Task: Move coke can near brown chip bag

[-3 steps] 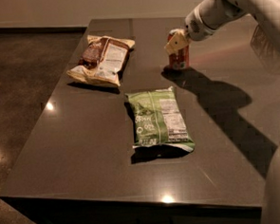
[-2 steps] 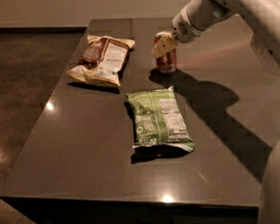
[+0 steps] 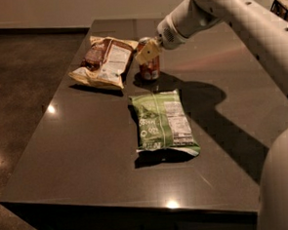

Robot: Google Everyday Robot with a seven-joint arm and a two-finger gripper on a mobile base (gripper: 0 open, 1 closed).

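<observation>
The coke can (image 3: 150,68), red with a silver top, stands upright at the far middle of the dark table (image 3: 87,154), just right of the brown chip bag (image 3: 104,62). The bag lies flat, dark brown with cream-yellow edges and a white label. My gripper (image 3: 148,51) reaches in from the right and is shut on the top of the can. A cream finger (image 3: 147,52) covers the can's upper front. The can's base is at or just above the tabletop; I cannot tell which.
A green chip bag (image 3: 163,120) lies flat in the middle of the table, in front of the can. My white arm (image 3: 236,18) spans the right side. The table's left edge drops to a dark floor (image 3: 20,95).
My gripper has carried the coke can leftward across the far side of the table, from well right of the brown chip bag to right beside it. The bags have not moved.
</observation>
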